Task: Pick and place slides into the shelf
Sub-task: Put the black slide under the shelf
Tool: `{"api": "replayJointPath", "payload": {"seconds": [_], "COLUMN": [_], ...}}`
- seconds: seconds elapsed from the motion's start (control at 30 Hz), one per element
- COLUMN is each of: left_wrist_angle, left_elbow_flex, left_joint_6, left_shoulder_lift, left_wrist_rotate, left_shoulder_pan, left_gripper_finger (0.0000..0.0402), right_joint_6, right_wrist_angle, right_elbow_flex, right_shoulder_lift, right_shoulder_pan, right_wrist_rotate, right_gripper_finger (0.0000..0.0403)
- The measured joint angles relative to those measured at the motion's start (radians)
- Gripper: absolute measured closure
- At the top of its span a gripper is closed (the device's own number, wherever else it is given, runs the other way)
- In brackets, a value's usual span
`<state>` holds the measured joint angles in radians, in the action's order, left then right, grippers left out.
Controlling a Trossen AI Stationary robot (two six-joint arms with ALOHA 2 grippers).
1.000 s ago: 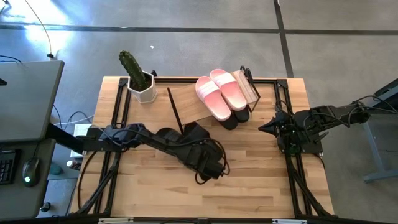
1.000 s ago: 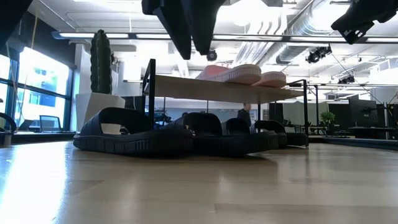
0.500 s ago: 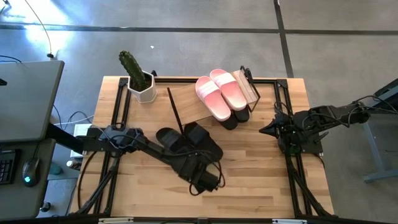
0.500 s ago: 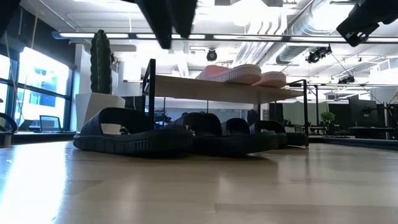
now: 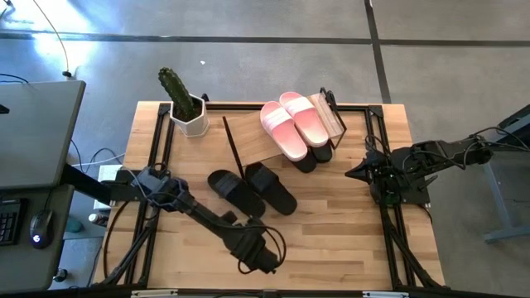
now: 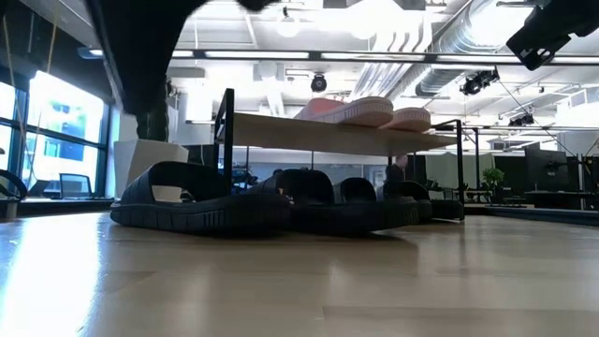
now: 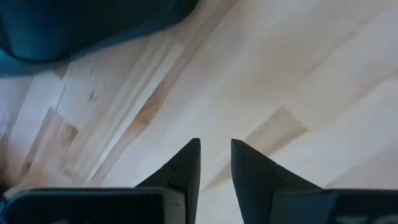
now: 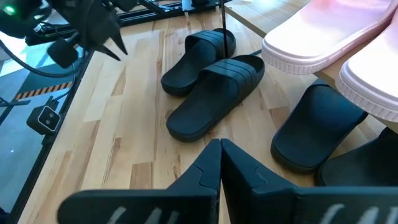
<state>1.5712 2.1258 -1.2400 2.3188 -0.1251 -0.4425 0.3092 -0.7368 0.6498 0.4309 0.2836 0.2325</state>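
Your left gripper [image 5: 258, 258] hangs over bare wood near the front edge of the big pale wooden table [image 5: 348, 232]. Its two dark fingers [image 7: 186, 165] have only a thin gap between them and hold nothing. All around it the boards give you open room.

A little farther in, one pair of black slide sandals [image 5: 251, 189] lies flat on the table, side by side, just in front of the shelf and apart from your left gripper.

Your right gripper [image 5: 354, 171] waits near the right edge of the table. Its fingers [image 8: 214, 167] are pressed together and empty.

Farther back stands the low shelf with a light wood top and thin black frame [image 5: 248, 136]. The pale pink slide sandals [image 5: 294, 123] sit on top of it. The other black slide sandals [image 5: 313, 157] lie under it, mostly hidden from above.

At the far left corner a green cactus in a white pot [image 5: 184, 105] stands just beside the shelf.
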Motion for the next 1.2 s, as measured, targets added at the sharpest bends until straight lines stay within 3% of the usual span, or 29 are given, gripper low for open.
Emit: {"api": "replayJointPath", "payload": {"seconds": [0.13, 0.27, 0.4, 0.47, 0.57, 0.8, 0.87, 1.0, 1.2], "left_wrist_angle": [0.000, 0.000, -0.006, -0.078, -0.057, 0.001, -0.002, -0.002, 0.001], "left_elbow_flex": [0.002, 0.098, 0.232, 0.197, 0.189, 0.164, 0.135, -0.010, -0.456], "left_joint_6": [0.037, 0.061, 0.094, 0.108, 0.084, 0.031, 0.039, 0.072, -0.090], "left_shoulder_lift": [0.000, -0.030, -0.107, -0.205, -0.334, -0.555, -0.587, -0.640, -0.809], "left_wrist_rotate": [0.071, 0.069, -0.028, -0.089, -0.240, -0.803, -0.867, -0.776, -0.556], "left_shoulder_pan": [-0.003, -0.012, -0.030, -0.041, -0.076, -0.177, -0.173, -0.095, 0.026], "left_gripper_finger": [0.0328, 0.0328, 0.0328, 0.0328, 0.0328, 0.0328, 0.0328, 0.0328, 0.0354], "right_joint_6": [0.000, 0.002, 0.003, 0.004, 0.004, 0.021, 0.028, 0.033, 0.078], "right_wrist_angle": [0.000, 0.000, 0.000, 0.000, 0.001, 0.001, 0.001, 0.001, 0.001], "right_elbow_flex": [0.000, 0.000, 0.000, 0.000, 0.000, 0.000, 0.000, 0.000, 0.000], "right_shoulder_lift": [0.000, 0.000, 0.000, 0.000, 0.000, 0.000, 0.000, 0.000, 0.000], "right_shoulder_pan": [0.000, 0.000, 0.000, 0.000, -0.001, -0.002, -0.002, -0.002, -0.002], "right_wrist_rotate": [0.000, 0.002, 0.003, 0.003, 0.004, 0.028, 0.039, 0.049, 0.048], "right_gripper_finger": [0.0402, 0.0402, 0.0402, 0.0402, 0.0402, 0.0402, 0.0402, 0.0402, 0.0402]}}
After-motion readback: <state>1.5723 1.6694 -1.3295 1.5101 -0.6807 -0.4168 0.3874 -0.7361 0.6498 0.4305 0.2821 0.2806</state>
